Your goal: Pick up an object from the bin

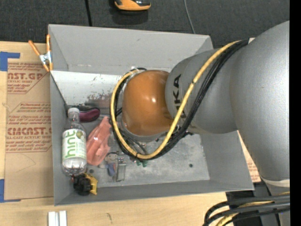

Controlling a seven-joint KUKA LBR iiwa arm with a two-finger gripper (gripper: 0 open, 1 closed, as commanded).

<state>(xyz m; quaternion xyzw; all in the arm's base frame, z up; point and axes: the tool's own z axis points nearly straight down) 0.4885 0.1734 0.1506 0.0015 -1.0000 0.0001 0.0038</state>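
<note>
pink thing [98,144] lies left of centre in the bin [188,166], against the bottle [74,147] and just beside the orange cover [143,102] hiding the gripper, whose state i cannot tell. likely risk: closing unseen, it nips both or slips off the round bottle.

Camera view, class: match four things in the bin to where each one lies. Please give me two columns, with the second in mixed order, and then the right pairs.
Things
1. clear bottle with a green label
2. pink thing
3. black and yellow thing
4. dark purple thing

Places
A. in the lower left corner of the bin, below the bottle's base
B. lengthwise along the left wall
C. beside the bottle's cap, on its right
D. between the bottle and the arm's orange cover

Pairs: 1-B, 2-D, 3-A, 4-C
</note>
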